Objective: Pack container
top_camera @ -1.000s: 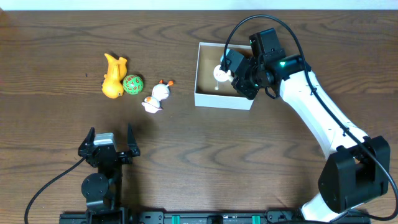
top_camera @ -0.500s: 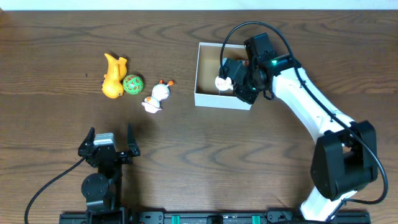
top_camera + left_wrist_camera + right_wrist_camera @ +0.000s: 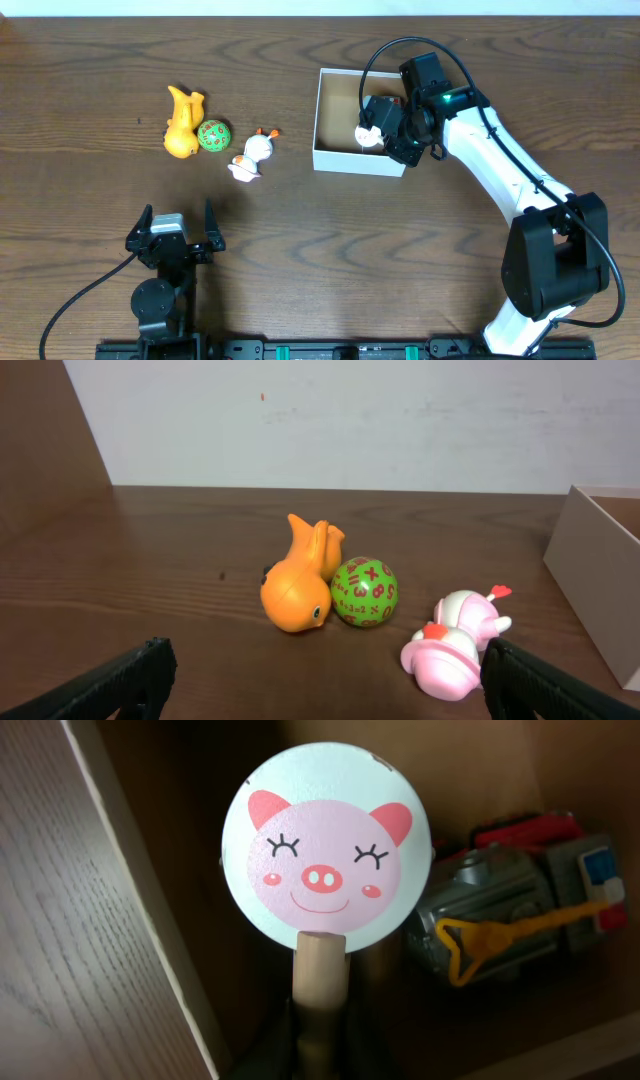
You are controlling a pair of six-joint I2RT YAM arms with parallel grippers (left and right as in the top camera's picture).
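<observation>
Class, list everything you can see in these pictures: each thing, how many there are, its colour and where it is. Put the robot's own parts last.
container: one, white outside and brown inside, upper middle of the table.
pig-face toy: one, white disc with a pink face on a wooden stick, held over the container's middle.
toy vehicle: one, grey with red and orange parts, inside the container.
orange animal toy: one, orange, left part of the table.
ball: one, green with red marks, beside the orange animal toy.
bird toy: one, white and pink, on its side between ball and container.
table: one, dark brown wood.
left gripper: one, black, open, near edge.
right gripper: one, black, shut on the stick.
</observation>
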